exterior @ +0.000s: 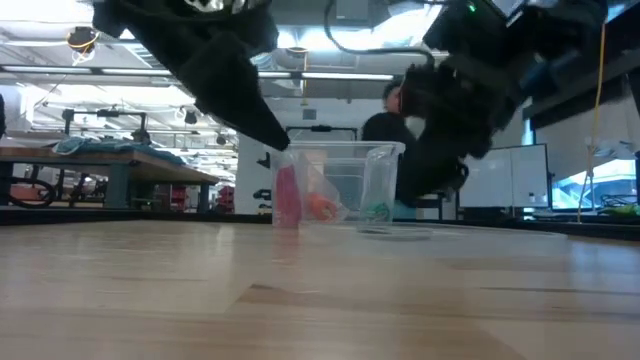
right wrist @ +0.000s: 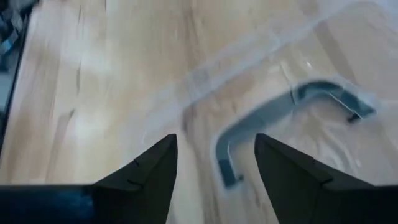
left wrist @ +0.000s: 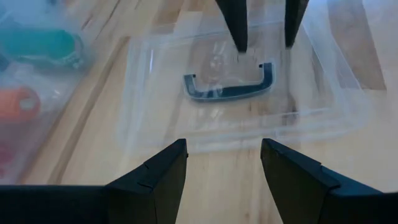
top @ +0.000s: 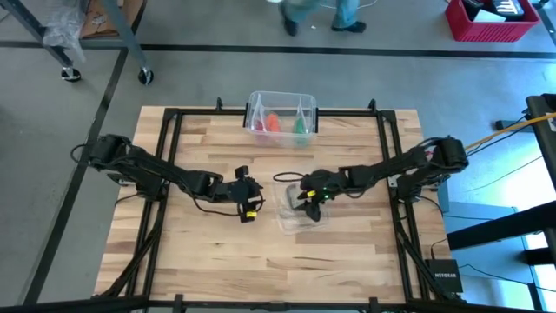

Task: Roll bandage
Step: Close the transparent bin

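Note:
No long green strip shows in any view. A green roll [top: 301, 128] lies in the clear box [top: 280, 97] at the far middle, beside an orange roll [top: 273, 123] and a red one. It also shows in the left wrist view [left wrist: 43, 45]. A clear lid [top: 295, 223] with a black handle [left wrist: 229, 92] lies flat on the table. My left gripper [top: 250, 209] is open and empty, just left of the lid. My right gripper [top: 306, 202] is open above the lid near the handle [right wrist: 280, 115], and its two fingers [left wrist: 239, 31] point down at it.
The clear box stands near the table's far edge, behind the lid, and shows in the low view [exterior: 340, 185]. A black frame [top: 174, 174] runs along the table's sides. Bare wood [top: 261, 261] lies toward the near edge. A person stands beyond the far edge [exterior: 385, 125].

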Controlling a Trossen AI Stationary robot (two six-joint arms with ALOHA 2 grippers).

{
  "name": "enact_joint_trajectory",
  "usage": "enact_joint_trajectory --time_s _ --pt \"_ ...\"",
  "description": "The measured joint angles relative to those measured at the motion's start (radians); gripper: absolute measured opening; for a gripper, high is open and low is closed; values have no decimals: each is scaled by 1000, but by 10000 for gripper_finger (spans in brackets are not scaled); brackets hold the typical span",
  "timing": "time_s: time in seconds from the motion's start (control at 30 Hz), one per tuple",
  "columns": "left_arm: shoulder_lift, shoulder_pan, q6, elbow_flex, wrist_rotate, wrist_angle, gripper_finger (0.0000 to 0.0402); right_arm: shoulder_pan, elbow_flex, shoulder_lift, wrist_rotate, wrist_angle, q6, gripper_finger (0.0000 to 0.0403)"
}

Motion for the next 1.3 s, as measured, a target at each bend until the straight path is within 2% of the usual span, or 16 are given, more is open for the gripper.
enact_joint_trajectory --time_s 0.13,0.3,0.47,0.6,0.67,0.77,0.87,0.93,1.17,1.3 --pt "57 10 0 0 0 33 198 1 55 -118 -23 -272 -62 218" --pt "145 31 1 0 5 117 198 -7 12 -300 39 -489 -76 218" --pt "221 41 26 1 52 218 198 -54 -84 -483 136 -476 -37 218" --pt "273 41 27 1 54 264 198 -126 -201 -557 162 -433 38 218" --pt "292 41 26 0 54 265 198 -177 -269 -560 149 -380 90 218" --pt "315 39 20 0 54 283 198 -245 -362 -545 50 -223 193 218" --pt "335 39 20 1 54 289 198 -263 -432 -509 -16 -98 286 218" --pt "343 39 17 1 54 287 198 -262 -446 -480 -15 -69 322 218" --pt "357 45 18 1 55 297 198 -262 -443 -347 -38 14 295 219" --pt "365 45 18 1 54 306 198 -263 -441 -275 -74 101 302 235"
